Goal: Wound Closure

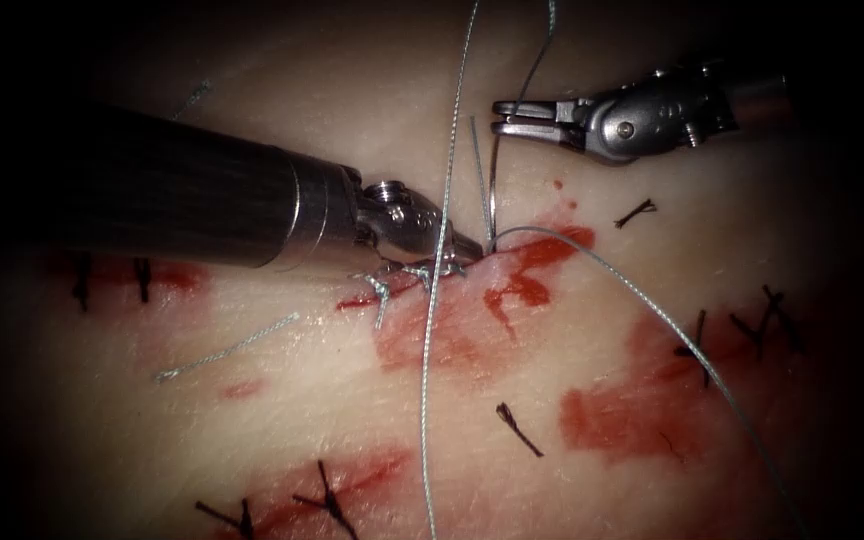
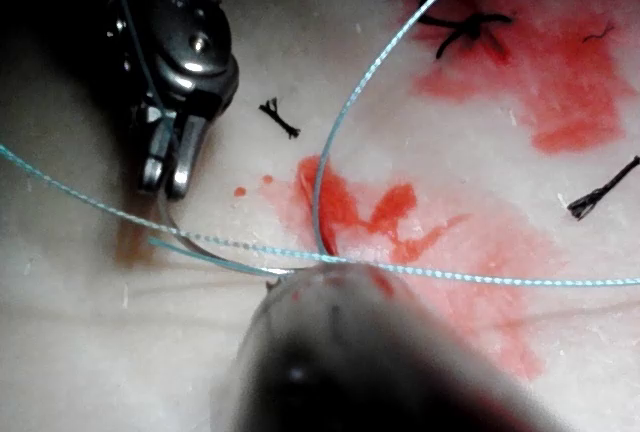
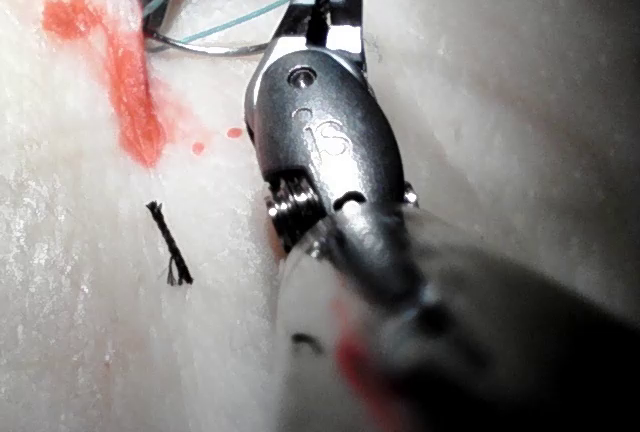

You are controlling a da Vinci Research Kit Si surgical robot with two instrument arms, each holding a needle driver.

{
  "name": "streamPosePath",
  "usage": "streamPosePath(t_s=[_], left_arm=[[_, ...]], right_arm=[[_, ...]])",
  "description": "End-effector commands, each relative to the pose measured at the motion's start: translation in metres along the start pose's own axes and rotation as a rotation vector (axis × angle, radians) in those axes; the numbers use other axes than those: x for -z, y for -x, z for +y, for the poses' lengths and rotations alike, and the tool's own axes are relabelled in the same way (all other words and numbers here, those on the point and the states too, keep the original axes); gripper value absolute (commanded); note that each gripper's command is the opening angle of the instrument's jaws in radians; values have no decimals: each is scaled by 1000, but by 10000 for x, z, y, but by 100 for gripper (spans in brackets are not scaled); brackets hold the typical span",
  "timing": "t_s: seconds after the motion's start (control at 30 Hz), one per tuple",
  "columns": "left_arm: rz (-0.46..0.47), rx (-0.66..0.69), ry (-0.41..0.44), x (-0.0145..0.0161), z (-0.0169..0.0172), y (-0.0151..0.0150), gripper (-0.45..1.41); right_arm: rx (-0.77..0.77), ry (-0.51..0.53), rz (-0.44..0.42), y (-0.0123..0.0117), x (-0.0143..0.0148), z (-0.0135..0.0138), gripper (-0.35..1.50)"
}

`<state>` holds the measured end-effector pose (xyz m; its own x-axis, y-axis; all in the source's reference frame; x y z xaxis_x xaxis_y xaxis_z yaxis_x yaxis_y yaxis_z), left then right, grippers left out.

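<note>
Low in the endoscope view, thread (image 1: 430, 380) runs up across the red-stained tissue (image 1: 252, 400). At the frame's centre the left tool (image 1: 467, 245) presses at the cut (image 1: 402, 280); I cannot tell how its jaws stand. In the upper right, the right tool (image 1: 500, 117) has its jaws open at the needle's upper end; the needle's other end meets the tissue beside the left tool.
</note>
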<state>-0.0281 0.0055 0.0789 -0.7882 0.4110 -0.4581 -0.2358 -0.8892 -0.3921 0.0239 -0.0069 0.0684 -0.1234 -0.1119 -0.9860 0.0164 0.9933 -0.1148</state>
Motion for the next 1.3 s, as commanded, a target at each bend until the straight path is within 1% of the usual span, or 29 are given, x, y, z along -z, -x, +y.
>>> streamPosePath(t_s=[0.03,0.47,0.6,0.73,1.07,1.3], left_arm=[[0,0,1,-7,0,0,-45],[0,0,-2,-7,0,-1,-45],[0,1,-2,-7,1,-1,-45],[0,1,-2,-7,1,-1,-45],[0,1,-5,-7,1,-1,-45],[3,2,-5,-7,1,-2,-45]], right_arm=[[2,0,-1,4,-9,0,-35],[-2,-12,-13,1,-10,4,-35],[0,5,-18,2,-11,3,-35],[-3,46,-36,2,-12,3,-35],[-36,49,-34,-1,-11,8,-35],[-67,62,-17,-5,-10,15,-35]])
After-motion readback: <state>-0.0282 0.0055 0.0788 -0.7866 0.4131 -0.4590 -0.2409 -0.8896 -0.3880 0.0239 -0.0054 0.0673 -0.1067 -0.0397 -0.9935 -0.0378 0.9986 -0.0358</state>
